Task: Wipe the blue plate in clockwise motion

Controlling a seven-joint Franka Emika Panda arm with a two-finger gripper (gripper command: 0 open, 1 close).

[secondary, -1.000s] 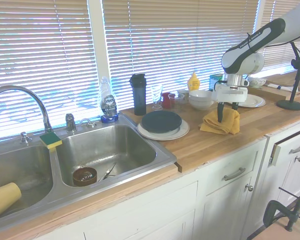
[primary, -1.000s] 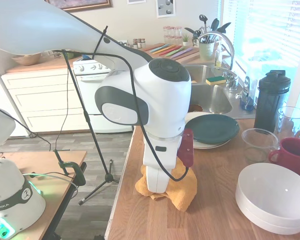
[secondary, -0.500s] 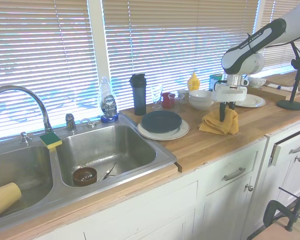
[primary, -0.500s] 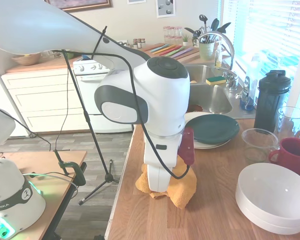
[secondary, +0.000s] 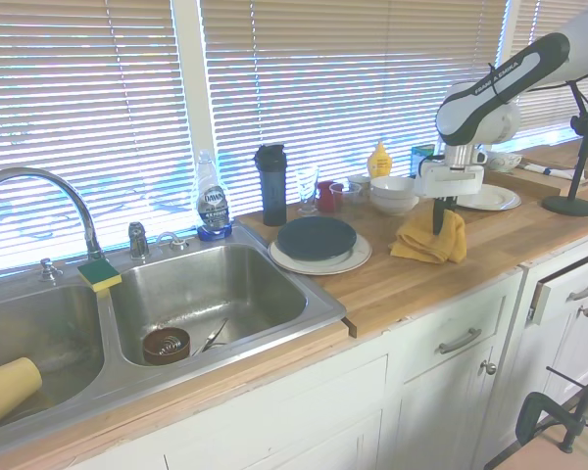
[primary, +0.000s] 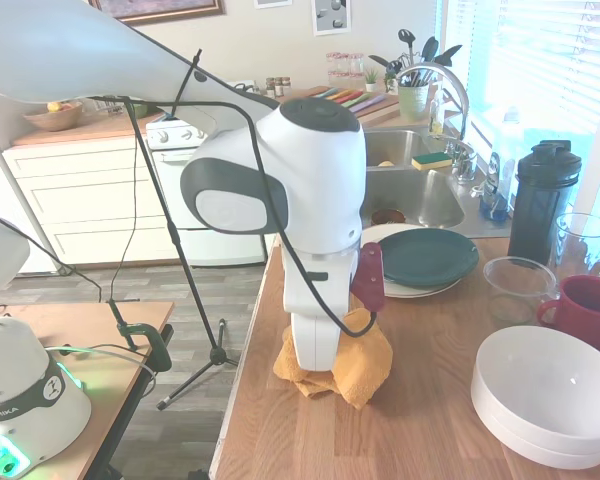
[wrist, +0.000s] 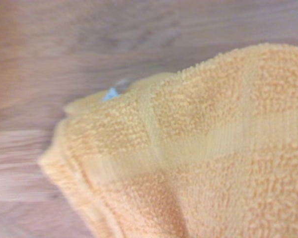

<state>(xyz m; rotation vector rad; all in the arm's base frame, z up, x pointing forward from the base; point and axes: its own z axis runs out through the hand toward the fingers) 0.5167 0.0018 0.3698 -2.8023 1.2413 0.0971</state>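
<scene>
Gripper (secondary: 439, 221) pinching orange towel (secondary: 429, 238) on counter (secondary: 392, 279); blue plate (secondary: 317, 237) stacked on white plate (secondary: 345, 261); fingertips hidden

"Dawn" on dish soap bottle (secondary: 212, 207), "FRANKA EMIKA" on white arm (secondary: 498, 81)

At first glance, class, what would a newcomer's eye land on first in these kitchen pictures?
First, the big white robot arm over the wooden counter, its gripper down in a crumpled orange towel. Next, the blue plate, stacked on a larger white plate between the towel and the steel sink. White bowls stand on the towel's other side.
</scene>
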